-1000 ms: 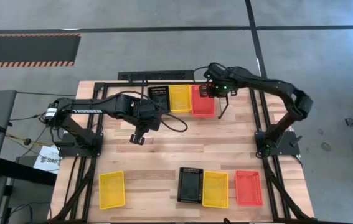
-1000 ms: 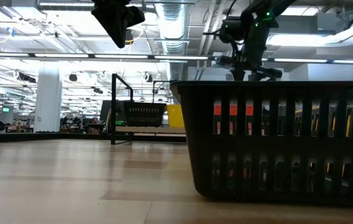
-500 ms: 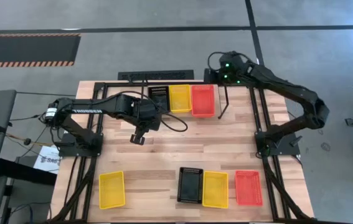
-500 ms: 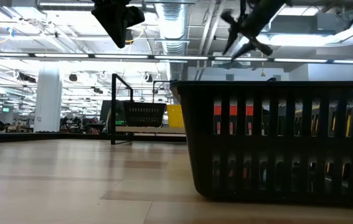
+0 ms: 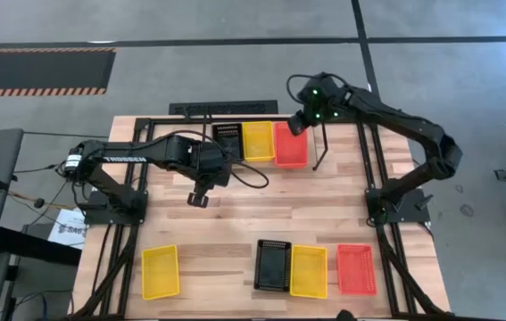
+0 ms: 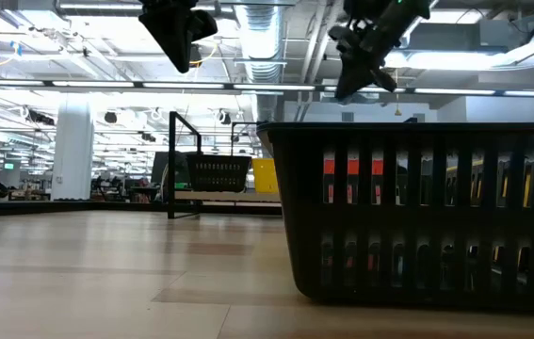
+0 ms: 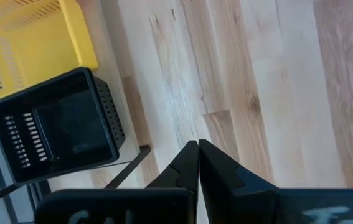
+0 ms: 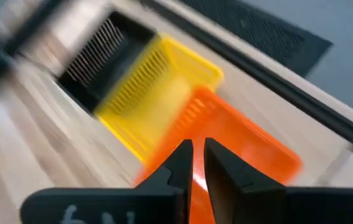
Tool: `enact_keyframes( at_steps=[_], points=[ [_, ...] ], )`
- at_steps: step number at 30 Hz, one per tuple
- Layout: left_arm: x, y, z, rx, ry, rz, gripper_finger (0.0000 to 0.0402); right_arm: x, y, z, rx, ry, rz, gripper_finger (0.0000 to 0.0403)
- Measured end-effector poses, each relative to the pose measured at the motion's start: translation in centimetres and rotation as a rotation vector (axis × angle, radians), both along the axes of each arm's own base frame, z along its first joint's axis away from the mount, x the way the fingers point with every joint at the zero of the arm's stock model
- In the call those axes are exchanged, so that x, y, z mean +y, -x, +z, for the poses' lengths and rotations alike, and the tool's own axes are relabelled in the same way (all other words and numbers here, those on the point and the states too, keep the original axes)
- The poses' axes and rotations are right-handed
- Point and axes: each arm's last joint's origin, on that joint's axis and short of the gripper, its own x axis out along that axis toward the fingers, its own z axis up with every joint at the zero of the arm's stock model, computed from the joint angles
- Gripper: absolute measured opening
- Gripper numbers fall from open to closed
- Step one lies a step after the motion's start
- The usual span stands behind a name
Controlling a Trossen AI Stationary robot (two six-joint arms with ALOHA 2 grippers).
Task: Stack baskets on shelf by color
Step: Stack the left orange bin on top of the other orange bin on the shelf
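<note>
On the shelf (image 5: 319,147) at the table's far side, a black basket (image 5: 227,140), a yellow basket (image 5: 258,140) and a red basket (image 5: 291,144) sit side by side. My right gripper (image 5: 299,123) hovers above the red basket (image 8: 238,149); its fingers stand a narrow gap apart with nothing between them. My left gripper (image 5: 199,198) is shut and empty, in the air over bare table near the shelf's black basket (image 7: 58,134). Along the near edge lie a yellow basket (image 5: 161,271), a black one (image 5: 273,266), a second yellow (image 5: 309,270) and a red one (image 5: 356,268).
The black rail frame (image 5: 136,178) runs around the table and carries both arm bases. In the low view the near black basket (image 6: 417,207) fills the right half and hides most of the shelf behind it. Bare wood lies between shelf and near row.
My right gripper has risen from just above the red basket on the shelf, has rolled about its own axis, and its fingers have drawn closer together after standing wide apart. The red basket stays on the shelf.
</note>
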Motion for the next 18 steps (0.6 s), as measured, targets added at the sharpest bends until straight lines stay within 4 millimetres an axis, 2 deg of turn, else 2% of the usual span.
enact_keyframes(
  at_steps=[3, 8, 18],
  points=[
    [0.0, 0.0, 0.0, -0.008, 0.001, 0.041, 0.0000, -1.0, 0.2, -0.7, 0.132, 0.013, 0.076, 0.0057],
    [0.1, 0.0, 0.0, -0.024, 0.023, 0.145, 0.0000, -2.8, -0.1, -1.1, 0.258, 0.075, 0.239, 0.0057],
    [0.1, -0.2, 0.1, -0.082, 0.091, 0.388, 0.0000, -4.3, -2.7, -2.0, 0.364, 0.142, 0.437, 0.0057]
  ],
)
